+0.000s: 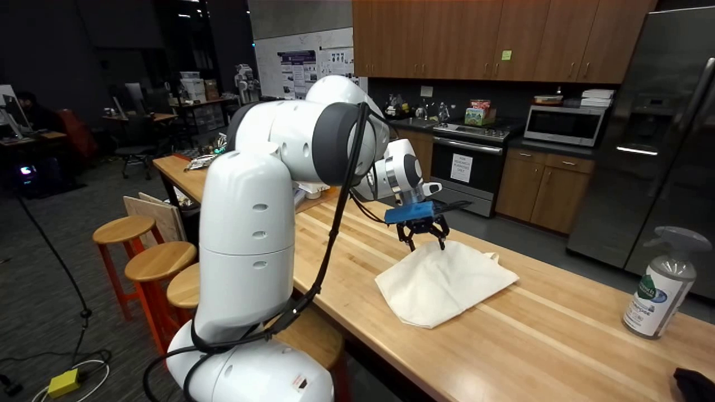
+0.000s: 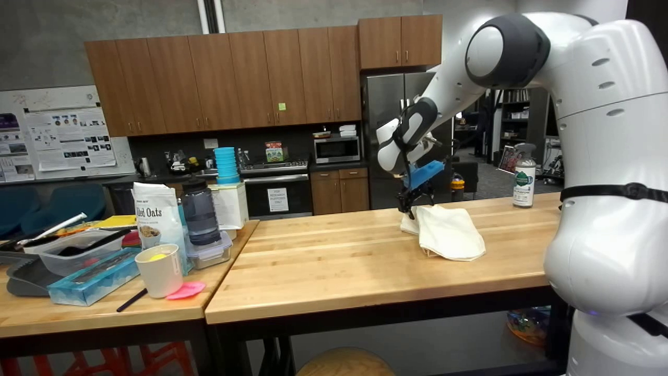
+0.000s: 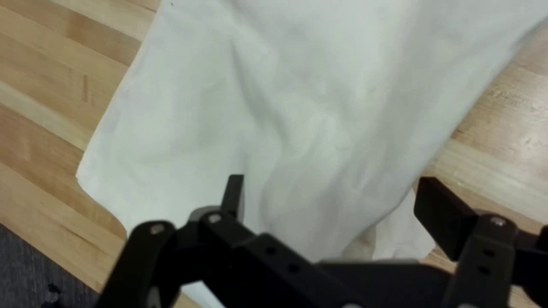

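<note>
Leftmost in an exterior view, a pale mug point(image 2: 159, 277) and an oats bag point(image 2: 156, 206) stand on a side table point(image 2: 215, 275), just beside the left end of the wooden table point(image 2: 323, 256). Between that end and the gripper point(image 3: 332, 184) runs a broad stretch of wood, the widest room for moving sideways. The gripper hangs near the table's far edge, pointing down, its fingers point(image 3: 443, 218) well apart and nothing visibly pinched between them.

Directly below lies the cream cloth point(image 1: 452, 290), and this is the relation that matters: from the fingertips it spreads toward the near side and the right. Its outline is irregular, with no clear long axis, though a raised fold point(image 1: 438, 259) runs from beneath the fingers toward the near side. In the wrist view, one finger is over the cloth and the other is at its edge, beside a small flap point(image 3: 402, 239). Whether either fingertip touches the fabric cannot be told.

Wood also shows between the cloth and the table's near edge, so more room lies on the near side than on the far. Farther right, a spray bottle point(image 2: 523, 183) stands upright, well apart from the cloth. At the near right, the robot arm point(image 2: 621, 130) rises and reaches left and far over the table.
</note>
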`<state>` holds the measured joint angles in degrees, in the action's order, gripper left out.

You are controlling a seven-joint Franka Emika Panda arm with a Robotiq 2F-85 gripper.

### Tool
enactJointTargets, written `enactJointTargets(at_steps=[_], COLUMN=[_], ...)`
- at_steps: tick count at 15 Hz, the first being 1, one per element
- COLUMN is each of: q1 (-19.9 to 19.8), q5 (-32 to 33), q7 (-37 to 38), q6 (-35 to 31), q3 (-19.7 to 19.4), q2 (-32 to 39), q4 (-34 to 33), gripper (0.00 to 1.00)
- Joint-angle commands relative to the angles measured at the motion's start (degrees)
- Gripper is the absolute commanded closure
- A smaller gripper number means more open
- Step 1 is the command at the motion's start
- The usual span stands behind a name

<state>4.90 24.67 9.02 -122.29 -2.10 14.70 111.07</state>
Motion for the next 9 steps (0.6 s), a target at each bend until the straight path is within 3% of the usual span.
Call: enactJointTargets(at_steps=[1, 7, 8, 9], q1=[-0.7, -1.8, -1.9, -2.1], q5=[0.4, -0.2, -0.2, -0.2], q7=[1.6, 2.4, 2.6, 2.6], q6=[1.1, 1.4, 1.2, 0.7], q3=[-0.4, -1.0, -1.0, -1.0], q2=[-1.6, -2.4, -2.5, -2.6], q4=[2.9, 6.6, 7.0, 7.4], gripper=[0.0, 0.0, 0.25, 0.27])
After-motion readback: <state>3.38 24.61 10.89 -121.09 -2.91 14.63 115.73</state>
